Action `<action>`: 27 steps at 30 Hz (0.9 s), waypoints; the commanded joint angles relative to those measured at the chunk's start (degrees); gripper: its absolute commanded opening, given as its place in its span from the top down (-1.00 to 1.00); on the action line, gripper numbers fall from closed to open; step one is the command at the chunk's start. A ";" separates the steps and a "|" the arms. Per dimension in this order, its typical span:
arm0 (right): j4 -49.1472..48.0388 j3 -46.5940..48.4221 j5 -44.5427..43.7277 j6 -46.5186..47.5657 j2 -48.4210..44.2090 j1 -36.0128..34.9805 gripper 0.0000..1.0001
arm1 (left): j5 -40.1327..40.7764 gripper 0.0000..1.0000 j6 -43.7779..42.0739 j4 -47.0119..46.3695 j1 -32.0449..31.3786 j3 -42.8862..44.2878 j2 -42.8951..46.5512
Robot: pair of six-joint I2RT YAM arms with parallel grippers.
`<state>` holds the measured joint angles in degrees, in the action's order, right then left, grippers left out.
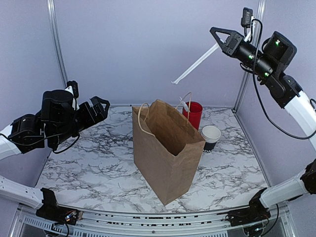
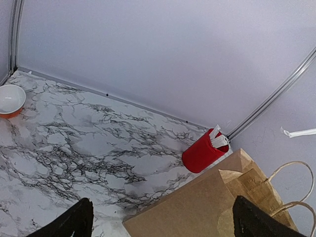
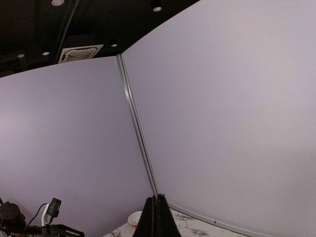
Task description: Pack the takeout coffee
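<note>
The takeout coffee with its black lid shows in no view. A brown paper bag [image 1: 165, 148] stands open at the table's middle; it also shows in the left wrist view [image 2: 197, 210]. My right gripper [image 1: 213, 30] is raised high at the back right, above the bag. It is shut [image 3: 157, 200] on a long white stick [image 1: 195, 63] that slants down to the left; the stick's tip shows in the left wrist view [image 2: 298, 132]. My left gripper [image 1: 98, 108] hangs open and empty left of the bag [image 2: 165, 222].
A red cup [image 1: 193, 113] with white utensils stands behind the bag [image 2: 202, 153]. A stack of lidless black cups [image 1: 211, 138] with white rims stands right of the bag. An orange bowl [image 2: 11, 98] sits at the far left corner [image 3: 133, 219].
</note>
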<state>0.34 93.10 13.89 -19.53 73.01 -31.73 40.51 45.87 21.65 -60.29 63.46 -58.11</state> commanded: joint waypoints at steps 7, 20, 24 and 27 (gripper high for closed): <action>-0.14 -0.81 6.46 -3.03 -1.17 -4.14 1.00 | -0.41 -0.98 -0.34 -1.60 0.57 -0.80 0.16; 6.34 -3.32 5.79 -0.22 0.60 -12.98 1.00 | -1.07 -0.98 -0.16 -2.11 0.80 -0.72 -0.68; 8.44 -2.86 3.66 1.44 1.97 -15.13 0.83 | -1.22 -0.99 -0.16 -2.09 0.79 -0.83 -0.57; 9.52 -2.70 2.46 1.88 2.43 -15.37 0.60 | -1.15 -0.98 -0.08 -2.12 0.88 -1.21 -0.19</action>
<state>7.18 89.71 18.98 -19.35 74.81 -46.41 39.44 45.89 20.84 -59.88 63.13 -58.57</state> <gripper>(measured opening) 0.147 0.992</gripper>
